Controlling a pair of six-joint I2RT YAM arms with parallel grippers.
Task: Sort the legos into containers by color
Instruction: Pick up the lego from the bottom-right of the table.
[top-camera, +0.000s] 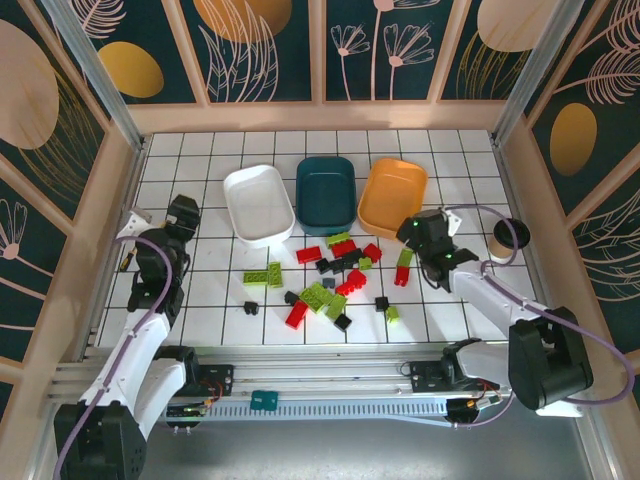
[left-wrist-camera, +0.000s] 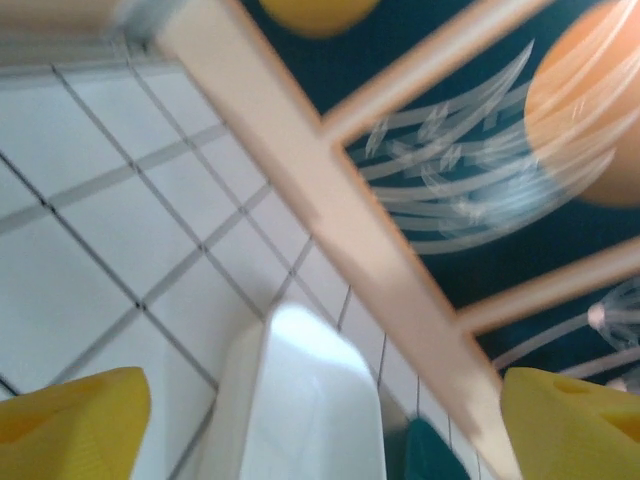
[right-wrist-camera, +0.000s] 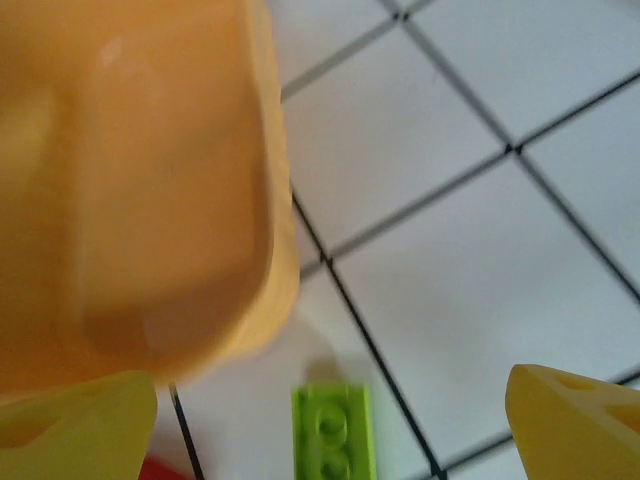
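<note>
While both pairs stand spread wide with nothing held, the left fingers (left-wrist-camera: 70, 420) are high above the worktop (left-wrist-camera: 90, 250). The white bin (left-wrist-camera: 300, 400) lies straight ahead between them, with the teal bin (left-wrist-camera: 425, 455) just past it toward the right finger. Between the right fingers (right-wrist-camera: 580, 420) a green lego (right-wrist-camera: 330, 430) lies flat, touching neither; a red one (right-wrist-camera: 160, 468) peeks beside the left finger. The orange bin (right-wrist-camera: 140, 180) sits ahead, toward that same finger. Seen from above, the other legos (top-camera: 335, 275) lie scattered between the two pairs, nearer the right pair.
</note>
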